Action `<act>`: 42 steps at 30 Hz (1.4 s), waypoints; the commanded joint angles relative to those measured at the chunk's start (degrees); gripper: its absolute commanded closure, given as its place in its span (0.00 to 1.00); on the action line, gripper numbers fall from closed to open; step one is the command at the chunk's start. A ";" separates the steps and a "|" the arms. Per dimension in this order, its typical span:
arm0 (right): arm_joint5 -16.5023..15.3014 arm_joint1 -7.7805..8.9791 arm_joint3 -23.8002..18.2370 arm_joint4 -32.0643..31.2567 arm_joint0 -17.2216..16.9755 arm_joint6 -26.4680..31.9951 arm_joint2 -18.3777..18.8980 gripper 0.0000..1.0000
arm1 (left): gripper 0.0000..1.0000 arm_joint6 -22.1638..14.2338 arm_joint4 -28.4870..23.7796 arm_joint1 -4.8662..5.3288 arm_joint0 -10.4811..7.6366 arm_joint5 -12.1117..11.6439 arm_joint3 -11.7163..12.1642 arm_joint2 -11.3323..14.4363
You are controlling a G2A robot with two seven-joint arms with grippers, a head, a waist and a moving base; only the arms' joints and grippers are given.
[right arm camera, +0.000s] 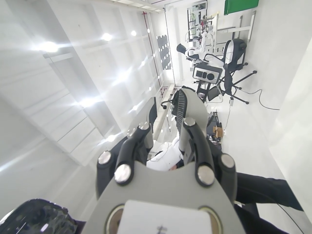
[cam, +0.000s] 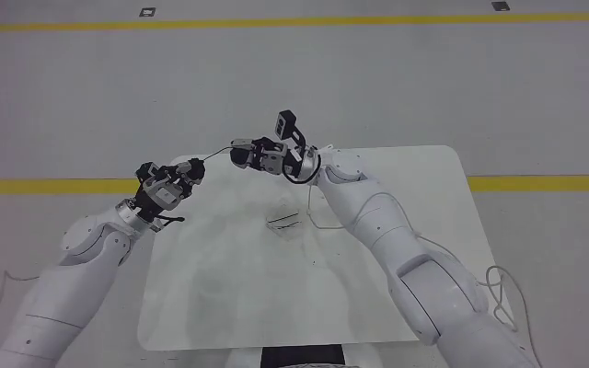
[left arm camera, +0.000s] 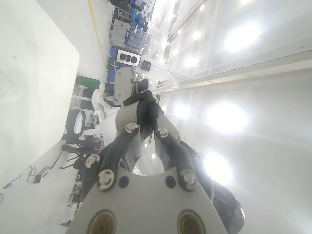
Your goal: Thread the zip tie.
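Thin black plastic zip tie (cam: 213, 154) spanned mid-air, one end pinched in left gripper (cam: 196, 165), other end at right gripper (cam: 237, 153).

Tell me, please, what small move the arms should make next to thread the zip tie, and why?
Probably ease the left gripper a little toward the right gripper, feeding the zip tie onward. It spans the gap between them above the table, with the left gripper shut on its end. Whether the tip has entered the head is too small to tell.

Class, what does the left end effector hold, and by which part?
A black zip tie, pinched at one end by the left end effector; its other end reaches the right end effector.
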 commanded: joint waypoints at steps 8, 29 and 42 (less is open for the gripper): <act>-0.12 -0.08 0.92 0.15 0.50 -0.06 0.22 0.88 | 1.00 0.00 0.00 0.00 0.00 0.00 0.00 0.00; -0.72 0.14 1.13 0.36 0.53 1.22 1.07 0.82 | 1.00 0.00 0.00 0.00 0.00 0.00 0.00 0.00; -0.40 0.29 0.22 0.12 -0.02 2.18 1.16 0.85 | 1.00 0.00 0.00 0.00 0.00 0.00 0.00 0.00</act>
